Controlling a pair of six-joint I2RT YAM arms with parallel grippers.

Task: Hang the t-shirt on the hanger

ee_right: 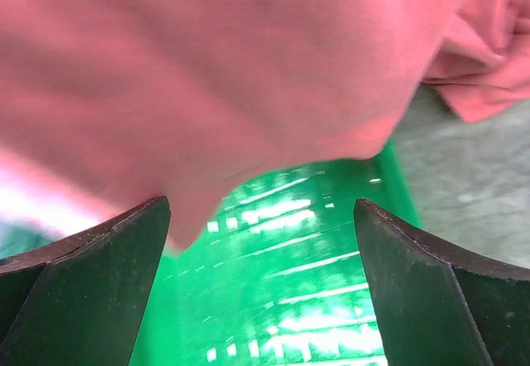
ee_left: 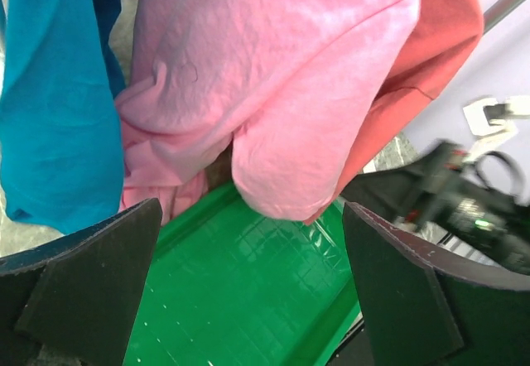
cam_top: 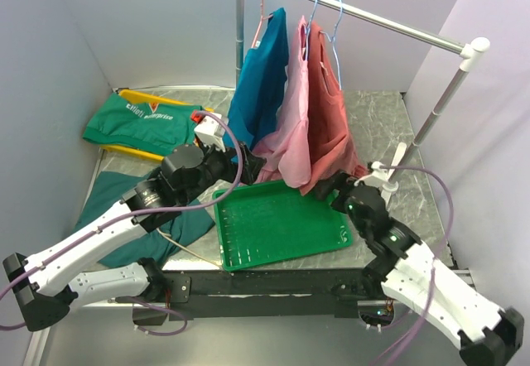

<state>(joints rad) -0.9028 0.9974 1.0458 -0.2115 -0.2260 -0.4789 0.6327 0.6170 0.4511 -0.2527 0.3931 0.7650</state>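
The salmon-red t-shirt [cam_top: 331, 122] hangs on the light blue hanger [cam_top: 337, 39] near the middle of the rail, its hem low over the tray. In the right wrist view the t-shirt [ee_right: 207, 76] fills the upper part, just above and beyond my open right gripper [ee_right: 261, 287], which holds nothing. My right gripper [cam_top: 330, 189] sits at the shirt's lower edge. My left gripper [cam_top: 248, 164] is near the hanging shirts' hems. It is open [ee_left: 252, 287] and empty over the tray, with the t-shirt [ee_left: 426, 60] behind a pink one.
A lighter pink t-shirt [cam_top: 294, 122] and a teal-blue t-shirt [cam_top: 261, 80] hang left of the salmon one on the rail [cam_top: 373, 16]. A green tray [cam_top: 281, 225] lies under the grippers. A folded green garment [cam_top: 141, 122] and a dark teal cloth [cam_top: 124, 209] lie at the left.
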